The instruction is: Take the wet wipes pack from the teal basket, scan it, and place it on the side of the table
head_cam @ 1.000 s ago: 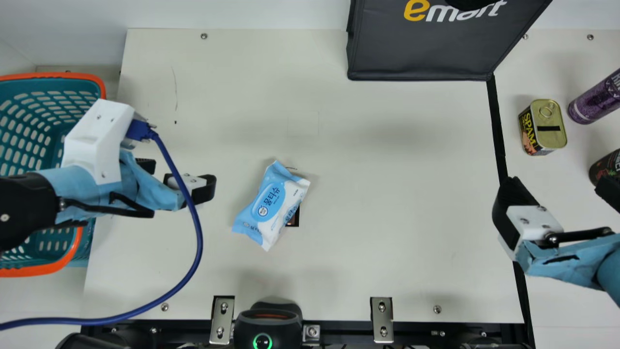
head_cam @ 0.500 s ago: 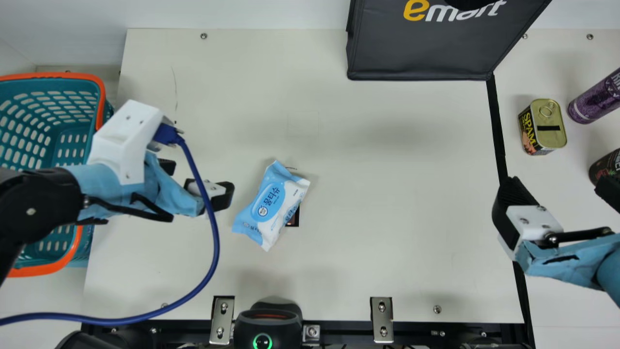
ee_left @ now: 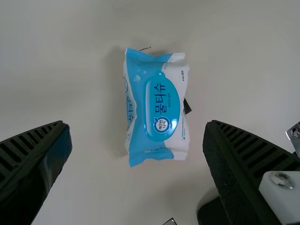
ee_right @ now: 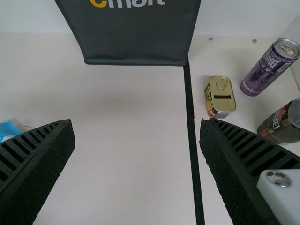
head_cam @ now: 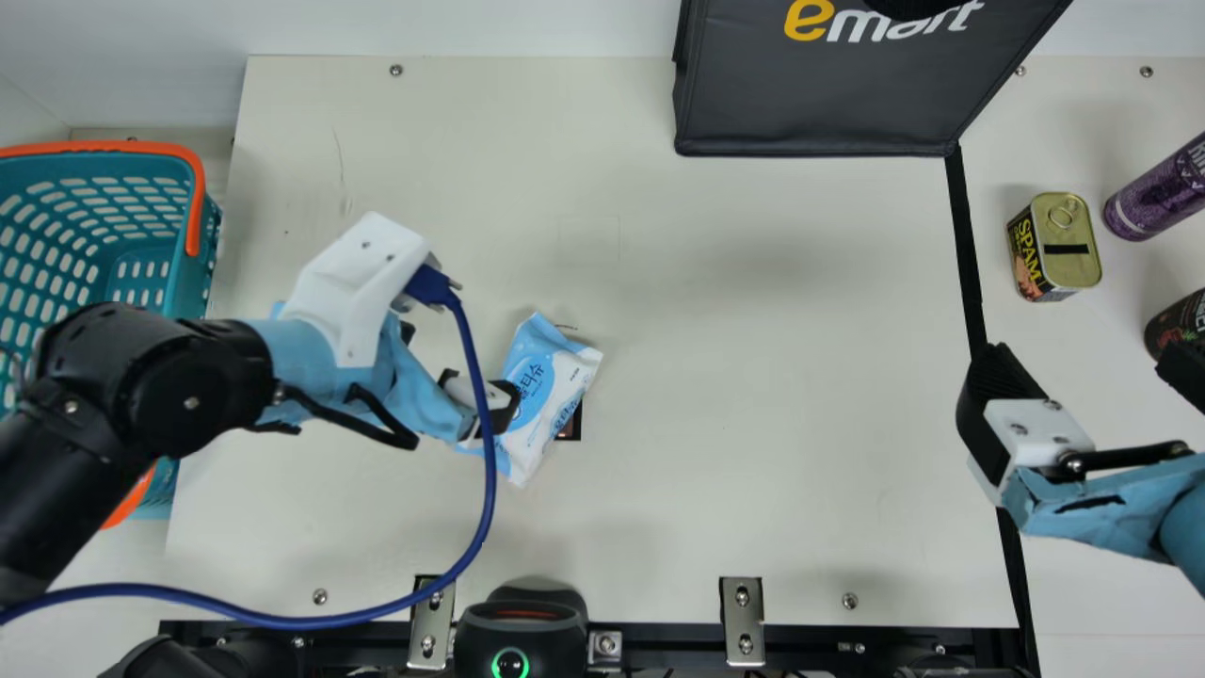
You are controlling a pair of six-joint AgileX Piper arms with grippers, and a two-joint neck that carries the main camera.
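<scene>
The left gripper (head_cam: 457, 373) hangs over the cream table (head_cam: 753, 395) with its 2 ribbed fingers wide apart and nothing clamped between them. In the main view, 1 fingertip overlaps the lower left part of the wet wipes pack (head_cam: 555, 405). In the left wrist view, the same gripper (ee_left: 137, 123) frames the pack in its gap, and neither of the 2 fingers touches it; bare table shows between each finger and the wrapper.

The pack lies flat on the table, label up, out of the teal basket (head_cam: 200, 273), and partly covers a small dark patch (head_cam: 570, 428). Its blue and white wrapper sits at a slant in the main view, between the basket and the right gripper (head_cam: 1083, 363).

The right gripper also has its 2 fingers well apart, with nothing held. In the right wrist view, a broad gap separates the 2 ribbed pads (ee_right: 44, 159).

At the near edge of the table stands a black device with a green ring light (head_cam: 509, 662), well apart from the pack. A dark bag (head_cam: 819, 104) is at the far edge, and 3 cans are on the right: 1 gold-topped (head_cam: 1068, 268), 1 purple (head_cam: 1158, 198) and 1 dark (head_cam: 1181, 325).
</scene>
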